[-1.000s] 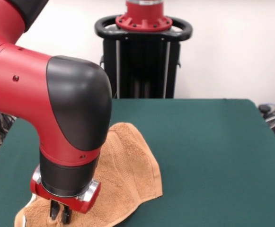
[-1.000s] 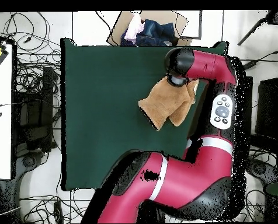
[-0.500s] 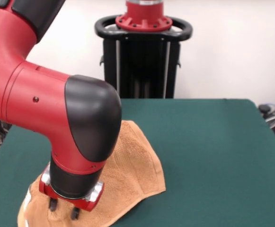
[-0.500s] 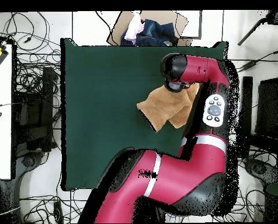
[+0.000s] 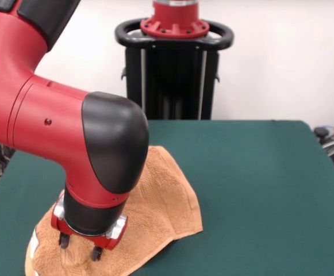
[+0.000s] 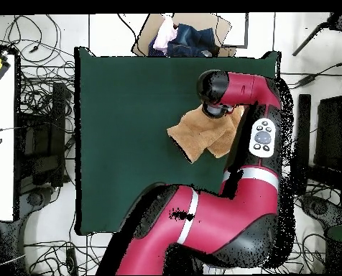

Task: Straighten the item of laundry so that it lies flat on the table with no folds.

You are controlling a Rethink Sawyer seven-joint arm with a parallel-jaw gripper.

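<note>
Table (image 5: pixel 258 190): dark green top, mostly bare.
Arm (image 5: pixel 69 132): red and black, bent over the towel near one table corner.
Towel (image 5: pixel 167 201): orange-tan, rumpled and folded over itself, lying close to a table edge; small white patch on one edge.
Gripper (image 5: pixel 79 247): two dark fingertips spread apart, pressed down into the towel's bunched end; nothing pinched between them.

The arm bends low, its fingers (image 5: pixel 64 240) spread apart (pointing down at a tilt).

Rumpled towel (image 6: pixel 195 136) under arm (image 6: pixel 235 90) on table (image 6: pixel 123 129)
</note>
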